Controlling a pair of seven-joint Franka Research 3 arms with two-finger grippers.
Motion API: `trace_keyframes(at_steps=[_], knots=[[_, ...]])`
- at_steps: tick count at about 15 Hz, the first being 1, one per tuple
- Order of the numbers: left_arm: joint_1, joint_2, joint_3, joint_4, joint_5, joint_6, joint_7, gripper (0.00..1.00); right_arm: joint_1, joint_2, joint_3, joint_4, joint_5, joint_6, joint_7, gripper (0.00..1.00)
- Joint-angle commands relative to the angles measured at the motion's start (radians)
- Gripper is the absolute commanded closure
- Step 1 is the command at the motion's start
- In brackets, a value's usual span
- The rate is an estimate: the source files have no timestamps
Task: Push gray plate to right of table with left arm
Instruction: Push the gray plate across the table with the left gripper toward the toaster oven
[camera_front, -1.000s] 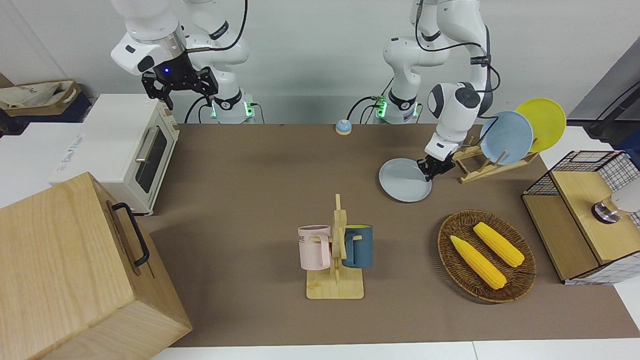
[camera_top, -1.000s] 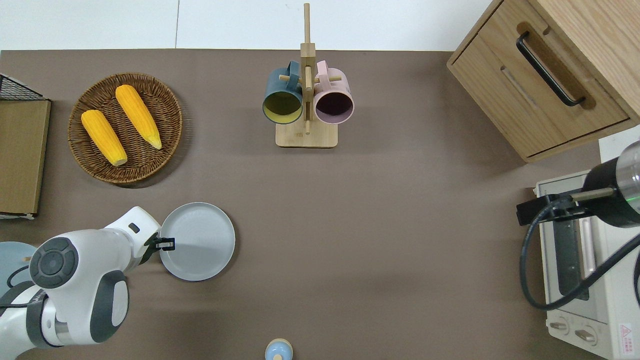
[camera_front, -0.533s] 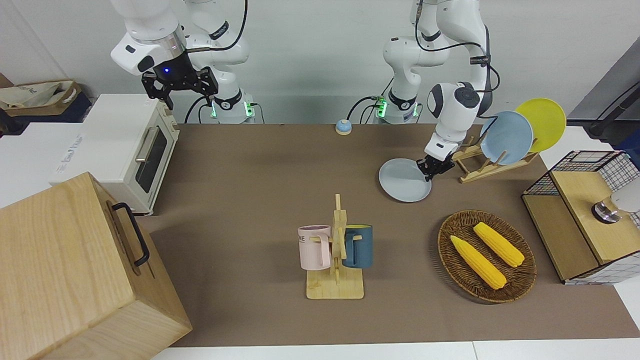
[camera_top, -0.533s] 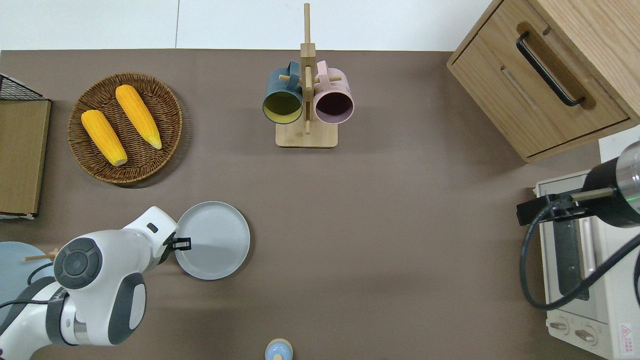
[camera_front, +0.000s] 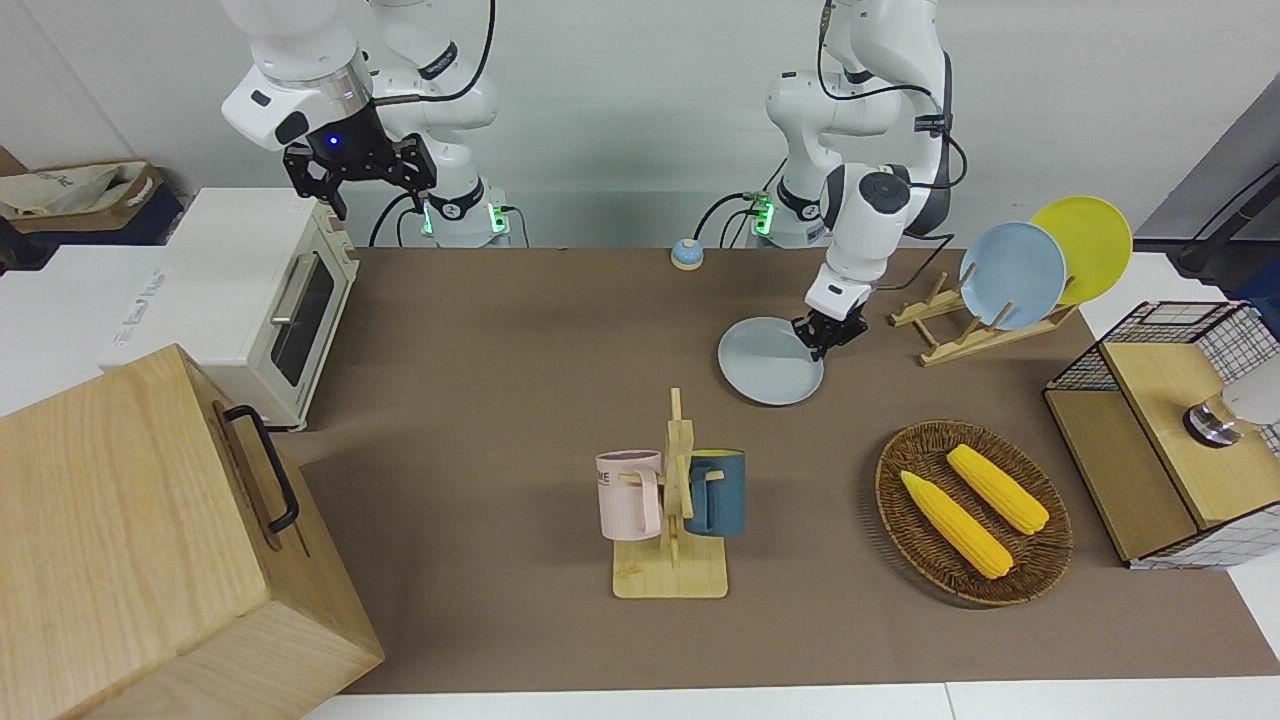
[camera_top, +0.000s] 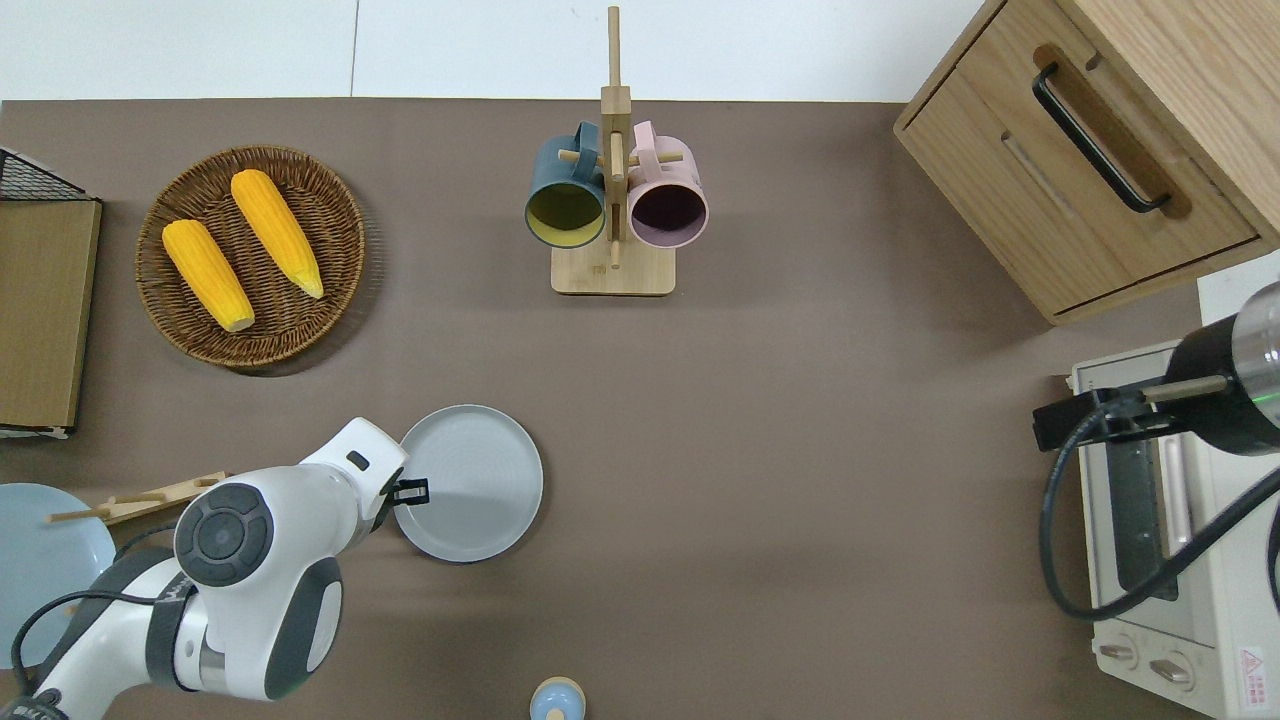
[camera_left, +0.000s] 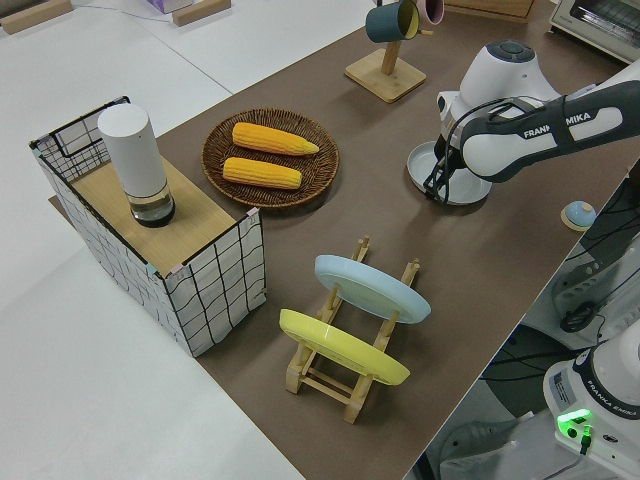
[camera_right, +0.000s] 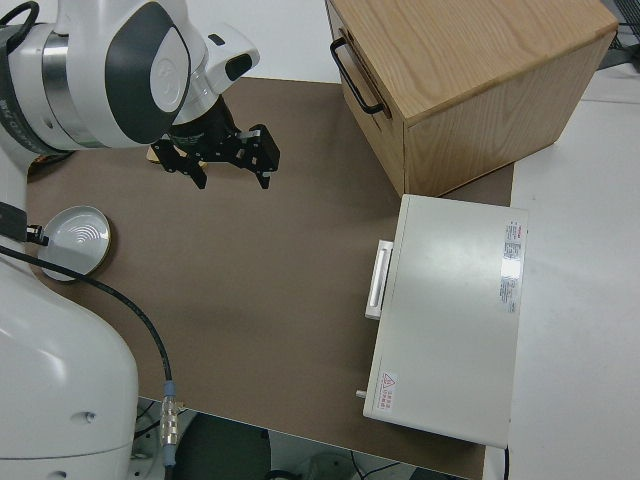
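Note:
The gray plate (camera_front: 768, 362) lies flat on the brown table (camera_front: 500, 350), nearer to the robots than the mug rack. It also shows in the overhead view (camera_top: 470, 483) and the left side view (camera_left: 420, 165). My left gripper (camera_front: 823, 336) is low at the table and touches the plate's rim on the side toward the left arm's end; it also shows in the overhead view (camera_top: 411, 490). My right gripper (camera_front: 375, 195) is open, empty and parked.
A mug rack (camera_front: 672, 500) with a pink and a dark blue mug stands mid-table. A wicker basket (camera_front: 884, 480) holds two corn cobs. A wooden rack holds a sky-blue plate (camera_front: 1010, 275) and a yellow one. A bell (camera_front: 686, 253), toaster oven (camera_front: 250, 290) and wooden cabinet (camera_front: 130, 540) stand around.
My left gripper has moved toward the right arm's end of the table, and the gray plate has slid along with it. The right arm has not moved.

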Motion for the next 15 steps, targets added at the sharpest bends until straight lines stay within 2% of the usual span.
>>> trace_keyframes(at_steps=[1, 8, 12, 15], knots=[[-0.056, 0.030, 0.005, 0.001, -0.007, 0.016, -0.063, 1.00, -0.020, -0.002, 0.016, 0.009, 0.004, -0.016, 0.013, 0.017], [-0.139, 0.053, 0.003, 0.026, -0.008, 0.021, -0.179, 1.00, -0.020, -0.002, 0.016, 0.009, 0.004, -0.016, 0.013, 0.017], [-0.194, 0.113, -0.008, 0.064, -0.008, 0.027, -0.262, 1.00, -0.020, -0.002, 0.016, 0.009, 0.004, -0.016, 0.013, 0.017], [-0.236, 0.151, -0.043, 0.121, -0.008, 0.027, -0.372, 1.00, -0.019, -0.002, 0.016, 0.009, 0.004, -0.016, 0.013, 0.017]])
